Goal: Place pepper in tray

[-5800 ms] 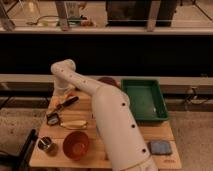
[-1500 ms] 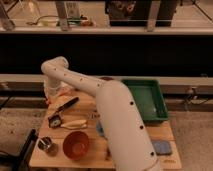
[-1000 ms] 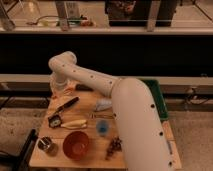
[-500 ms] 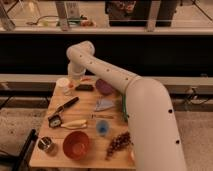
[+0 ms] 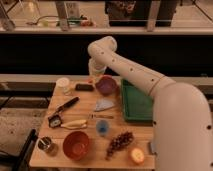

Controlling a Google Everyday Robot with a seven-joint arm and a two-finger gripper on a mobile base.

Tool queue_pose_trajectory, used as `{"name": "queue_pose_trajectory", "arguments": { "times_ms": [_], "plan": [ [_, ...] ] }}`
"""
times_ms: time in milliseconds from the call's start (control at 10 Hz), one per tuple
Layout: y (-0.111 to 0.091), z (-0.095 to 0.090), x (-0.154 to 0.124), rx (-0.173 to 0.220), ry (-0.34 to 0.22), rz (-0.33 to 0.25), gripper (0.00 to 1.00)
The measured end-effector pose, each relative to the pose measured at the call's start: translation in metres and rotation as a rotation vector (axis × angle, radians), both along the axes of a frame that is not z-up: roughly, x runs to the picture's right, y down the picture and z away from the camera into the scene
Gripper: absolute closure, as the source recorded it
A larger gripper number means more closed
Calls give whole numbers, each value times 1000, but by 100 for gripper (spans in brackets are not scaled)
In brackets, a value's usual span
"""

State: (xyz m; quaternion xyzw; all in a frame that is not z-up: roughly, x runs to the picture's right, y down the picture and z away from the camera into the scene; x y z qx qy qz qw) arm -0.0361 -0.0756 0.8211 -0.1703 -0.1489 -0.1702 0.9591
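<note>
Holding gripper (image 5: pixel 94 75) high beside purple bowl (image 5: pixel 106 85), possibly with pepper (image 5: pixel 91 80) in it (grip impossible to tell), for a short carry into tray (image 5: pixel 136 102)

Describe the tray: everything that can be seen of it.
The tray is a deep green rectangular bin, plastic by its look, with a raised rim. It sits flat on the right side of the table, its long side running away from the camera. The arm hides its right edge. The part that shows holds nothing. The purple bowl stands close by its far left corner. The gripper hangs left of that bowl, off the tray.
</note>
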Motion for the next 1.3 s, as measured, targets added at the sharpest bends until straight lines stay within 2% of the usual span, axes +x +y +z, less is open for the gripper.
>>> {"name": "queue_pose_trajectory", "arguments": {
  "times_ms": [200, 300, 400, 500, 600, 800, 1000, 1300],
  "plan": [
    [3, -1, 43, -10, 27, 46, 83],
    [4, -1, 62, -11, 20, 44, 95],
    [5, -1, 72, -10, 20, 49, 99],
    [6, -4, 77, -10, 31, 70, 100],
    [10, -9, 80, -17, 51, 119, 100],
    [11, -9, 89, -19, 52, 141, 100],
    [15, -9, 118, -18, 52, 153, 100],
    [11, -21, 135, -35, 82, 243, 100]
  ]
}}
